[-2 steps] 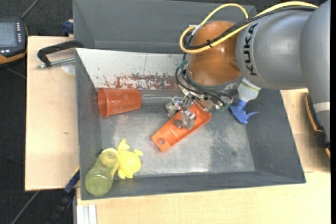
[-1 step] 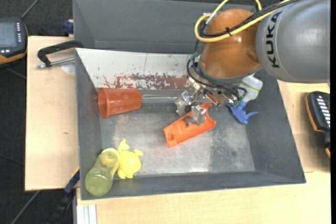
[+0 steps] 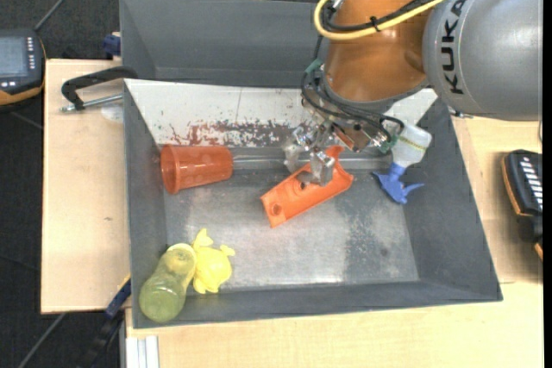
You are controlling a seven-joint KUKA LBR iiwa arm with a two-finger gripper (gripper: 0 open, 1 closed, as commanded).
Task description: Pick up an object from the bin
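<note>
Bin (image 3: 448, 211): grey metal, sloped walls, flat floor. Five loose things counted, none heaped.

- One orange cup (image 3: 196, 167), on its side, left part of the floor, close to the left wall.
- One flat orange plastic piece (image 3: 293, 198), long, with a hole near its lower-left end. It lies slantwise at mid-floor, upper end toward the right.
- The blue trigger head of the white bottle, right of the flat piece, near the right wall, apart from it.
- One white bottle (image 3: 412, 138), at the right of the back wall, partly under the arm's orange cover (image 3: 375, 43).
- One yellow toy (image 3: 210, 263), front left.
- One yellow-green bottle (image 3: 166, 289), on its side in the front-left corner, touching the yellow toy.

Arm (image 3: 500, 39) enters from the right. The claw (image 3: 317, 164) is low in the bin, right at the upper end of the flat orange piece. Whether it is released or clenched cannot be told, nor whether it grasps the piece. The piece lies on the bin floor.

Open room: bare floor between the cup and the flat piece. There is a wide bare patch from front centre to the front-right corner. The back wall left of the claw is free. The right side is tight, with the white bottle and its blue trigger head close to the arm.
</note>
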